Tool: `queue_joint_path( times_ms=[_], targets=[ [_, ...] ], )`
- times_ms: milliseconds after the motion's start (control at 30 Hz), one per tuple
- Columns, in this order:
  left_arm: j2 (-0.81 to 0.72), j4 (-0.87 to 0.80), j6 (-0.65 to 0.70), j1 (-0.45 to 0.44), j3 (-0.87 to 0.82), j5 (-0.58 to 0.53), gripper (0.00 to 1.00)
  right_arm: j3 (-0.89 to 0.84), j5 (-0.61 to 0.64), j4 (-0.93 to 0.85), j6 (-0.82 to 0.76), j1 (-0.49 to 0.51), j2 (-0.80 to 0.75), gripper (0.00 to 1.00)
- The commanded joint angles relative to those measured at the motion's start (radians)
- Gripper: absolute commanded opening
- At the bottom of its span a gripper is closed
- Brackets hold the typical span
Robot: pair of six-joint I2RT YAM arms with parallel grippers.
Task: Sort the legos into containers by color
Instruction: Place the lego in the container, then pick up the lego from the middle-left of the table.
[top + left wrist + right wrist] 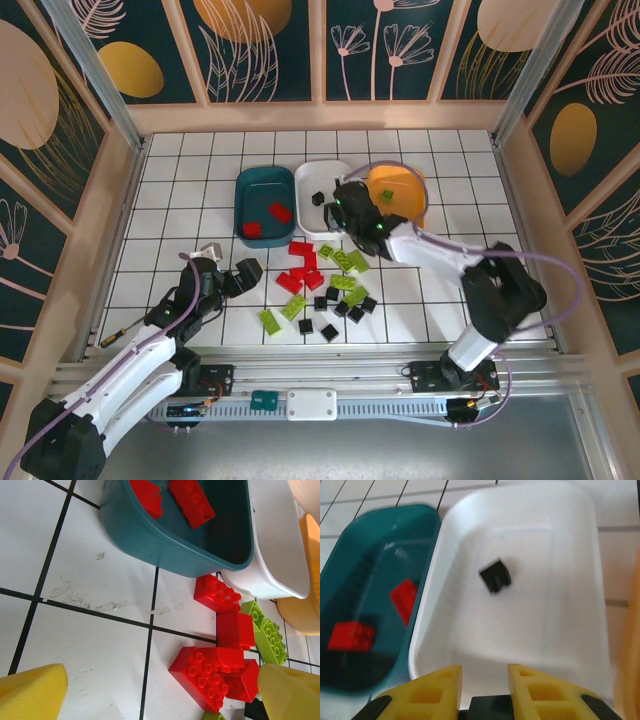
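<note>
My right gripper [340, 205] hovers over the white tray [310, 175], shut on a black lego [490, 707] wedged low between its yellow fingers [440, 690]. Another black lego [495, 575] lies inside that tray. The dark teal tray [250, 190] holds two red legos [280, 212]. A green lego [387, 196] sits in the orange tray [405, 190]. My left gripper [238, 275] is open low over the table, just left of a cluster of red legos [210, 672]. Loose green legos [345, 262] and black legos [340, 305] are scattered near the front.
The three trays stand side by side at the table's middle back. A wooden rail [110, 240] lines the left side, and a small tool [115, 337] lies by the left edge. Bare white tiles [90, 645] lie under the left gripper.
</note>
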Motion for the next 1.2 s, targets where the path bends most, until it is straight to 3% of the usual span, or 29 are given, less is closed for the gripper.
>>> queue_joint_path(
  times_ms=[0,100,233,300,700,967,1167],
  targets=[
    [0.007,-0.029,0.009,-0.007,0.01,0.024,0.93,0.126,-0.053,0.042,-0.077,-0.04,0.134,0.12],
    [0.019,-0.034,0.01,-0.011,0.005,0.03,0.91,0.212,-0.082,0.027,-0.07,-0.062,0.228,0.18],
    [0.026,-0.058,0.002,-0.054,0.006,-0.015,0.9,0.268,-0.105,0.017,-0.062,-0.07,0.273,0.5],
    [0.032,-0.07,-0.011,-0.099,0.008,-0.055,0.9,0.261,-0.112,0.023,-0.055,-0.068,0.26,0.55],
    [0.028,-0.158,-0.133,-0.339,-0.033,-0.176,0.78,-0.124,-0.062,0.131,-0.003,0.011,-0.039,0.56],
    [0.169,-0.219,-0.209,-0.586,0.045,-0.344,0.84,-0.33,-0.05,0.172,0.062,0.022,-0.209,0.56],
    [0.25,-0.229,-0.271,-0.675,0.028,-0.389,0.83,-0.395,-0.028,0.172,0.071,0.021,-0.289,0.56]
  ],
)
